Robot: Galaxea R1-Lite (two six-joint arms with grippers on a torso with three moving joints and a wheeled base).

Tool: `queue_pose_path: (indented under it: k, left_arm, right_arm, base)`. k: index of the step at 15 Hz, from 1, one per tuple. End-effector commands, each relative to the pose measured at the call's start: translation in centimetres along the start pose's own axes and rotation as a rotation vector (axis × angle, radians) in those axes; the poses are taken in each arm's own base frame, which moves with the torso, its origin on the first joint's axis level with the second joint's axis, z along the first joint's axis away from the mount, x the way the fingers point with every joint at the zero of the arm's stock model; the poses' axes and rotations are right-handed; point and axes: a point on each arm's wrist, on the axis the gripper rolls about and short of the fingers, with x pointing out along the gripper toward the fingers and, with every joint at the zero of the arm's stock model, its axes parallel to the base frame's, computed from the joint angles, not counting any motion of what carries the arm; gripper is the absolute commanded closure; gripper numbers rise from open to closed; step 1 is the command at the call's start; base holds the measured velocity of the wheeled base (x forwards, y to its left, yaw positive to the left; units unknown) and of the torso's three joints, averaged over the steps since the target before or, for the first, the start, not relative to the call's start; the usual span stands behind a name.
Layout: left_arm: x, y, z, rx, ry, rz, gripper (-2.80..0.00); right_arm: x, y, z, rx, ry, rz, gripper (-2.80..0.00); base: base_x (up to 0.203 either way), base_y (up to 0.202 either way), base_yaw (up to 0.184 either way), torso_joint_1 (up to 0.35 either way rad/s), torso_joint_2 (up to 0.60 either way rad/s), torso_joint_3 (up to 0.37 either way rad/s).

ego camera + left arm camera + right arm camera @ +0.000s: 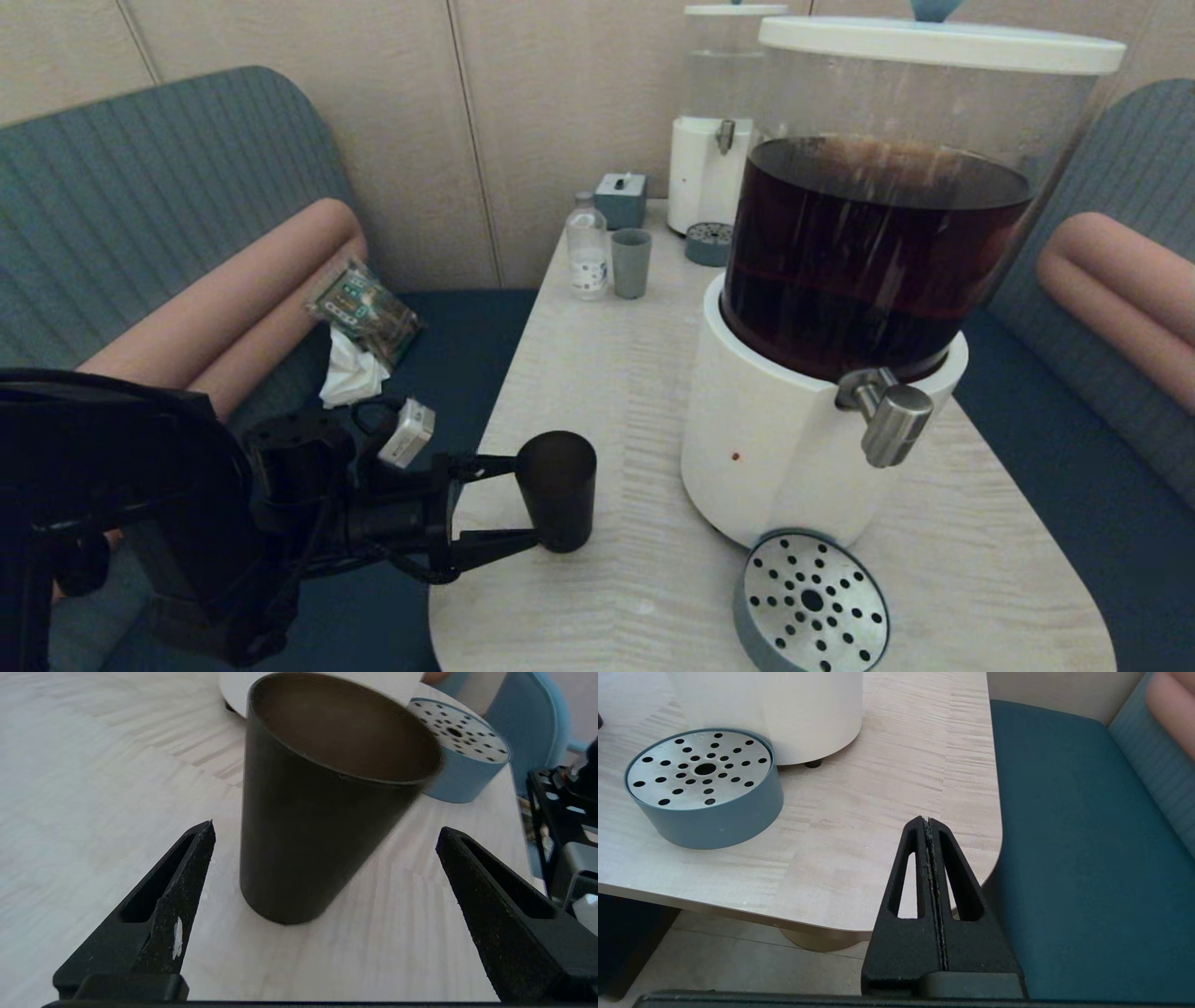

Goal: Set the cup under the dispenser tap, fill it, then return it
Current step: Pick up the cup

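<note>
Black cup (557,490) upright on table (607,392), empty — left gripper (525,499) spread wide around it, not touching. Dispenser (840,280) holds dark liquid. Right gripper (928,826) pressed together.

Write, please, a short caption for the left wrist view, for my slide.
Left gripper, jaws wide open, lined up on the empty black cup standing on the table, not yet gripping it.

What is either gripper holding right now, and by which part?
Nothing is held. The left gripper is open, its fingers flanking the black cup without touching it. The right gripper is shut and empty, off the table's corner.
</note>
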Motion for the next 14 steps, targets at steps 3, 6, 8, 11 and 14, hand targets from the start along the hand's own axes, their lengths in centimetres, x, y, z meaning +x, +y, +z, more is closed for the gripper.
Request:
queue_pose_path:
  k: [3,6,8,11,14]
  left_arm:
    - [1.7,0.5,-0.7,0.004,0.002,-0.013,-2.8]
    - [3.1,1.2,-1.5,0.007,0.004,-0.017,-2.8]
    - [4.2,1.9,-1.6,0.024,-0.005,-0.011,-2.8]
    - [5.5,2.4,-1.7,0.03,-0.015,-0.01,-2.8]
    - [5.7,2.4,-1.6,0.033,-0.019,-0.012,-2.8]
  right_arm:
    - [0.0,0.0,0.0,-0.001,-0.001,0.0,0.0]
    - [0.0,0.0,0.0,-0.001,-0.001,0.0,0.0]
    - [0.0,0.0,0.0,-0.001,-0.001,0.0,0.0]
    - [0.0,0.0,0.0,-0.001,-0.001,0.0,0.0]
    - [0.0,0.0,0.0,-0.001,-0.001,0.0,0.0]
  base:
    - [0.0,0.0,0.0,0.0,0.0,0.0]
    - [0.0,0.0,0.0,0.0,0.0,0.0]
    - [0.0,0.0,0.0,0.0,0.0,0.0]
    - [0.0,0.0,0.0,0.0,0.0,0.0]
    - [0.0,0.0,0.0,0.0,0.0,0.0]
